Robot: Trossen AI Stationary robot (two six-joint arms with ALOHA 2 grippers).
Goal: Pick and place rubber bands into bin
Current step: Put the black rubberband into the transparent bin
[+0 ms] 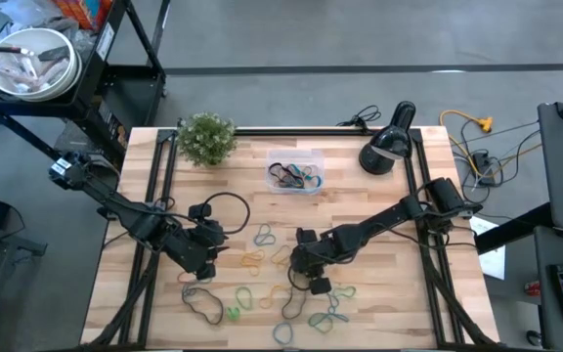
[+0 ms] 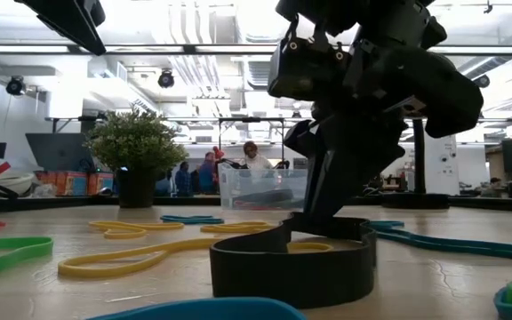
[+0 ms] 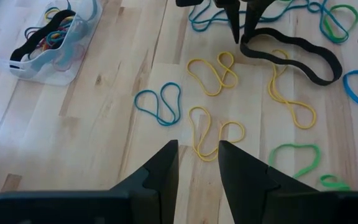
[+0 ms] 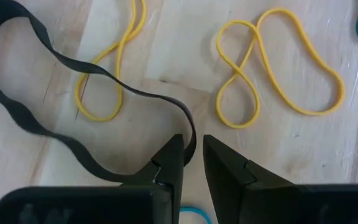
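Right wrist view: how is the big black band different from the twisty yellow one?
The black band is a wide, flat strip; the yellow band is a thin cord. The black band makes one big wavy loop; the yellow band crosses itself into a figure eight. Both rest on the table.

Between the parted jaws of the left gripper (image 3: 197, 163) bare wood and the near bend of a yellow band are seen. Just ahead of the jaws the yellow band (image 3: 215, 132) lies across the path; a blue band (image 3: 160, 102) lies beside it. Farther ahead the way is blocked by the right gripper (image 3: 241, 28), lowered to the table. One finger of the right gripper (image 4: 190, 163) is set inside the wide black band (image 4: 55, 99), whose strip is crossed by the jaw gap. Open wood is left toward the bin (image 3: 45, 43).
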